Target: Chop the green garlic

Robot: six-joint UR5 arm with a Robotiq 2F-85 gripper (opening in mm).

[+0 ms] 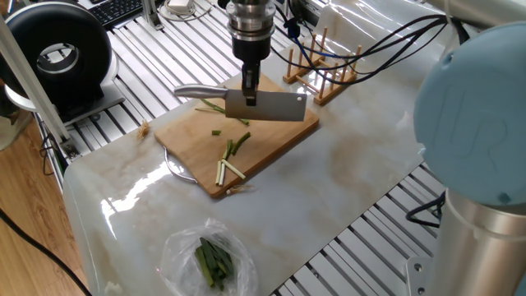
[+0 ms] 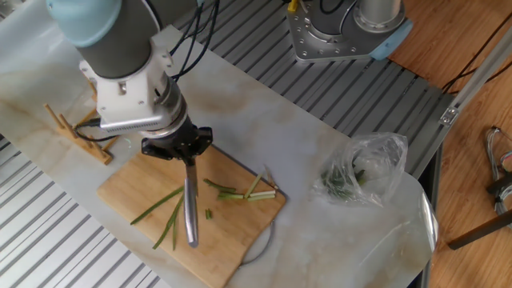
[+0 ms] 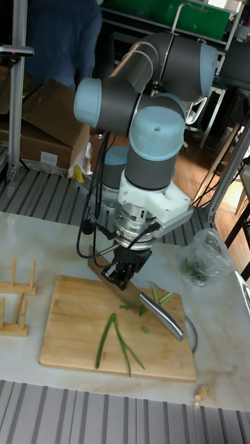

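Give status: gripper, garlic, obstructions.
Gripper shut on knife, blade raised clear of cutting board. Green garlic partly chopped: long strands and short cut sticks on board. Nothing blocking under blade.

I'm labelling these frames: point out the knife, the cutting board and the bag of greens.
knife point(image 1: 275, 106): one fixed view, flat of the blade.
cutting board point(image 2: 134, 190): the other fixed view, bare wood near the left corner.
bag of greens point(image 2: 364, 170): the other fixed view, clear plastic.

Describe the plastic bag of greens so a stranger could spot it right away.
Start at the bamboo cutting board on the marble table. Past the board's rounded end, near the table edge, lies a crumpled clear plastic bag. It alone wraps dark green leaves; the pale cut sticks lie loose on the board.
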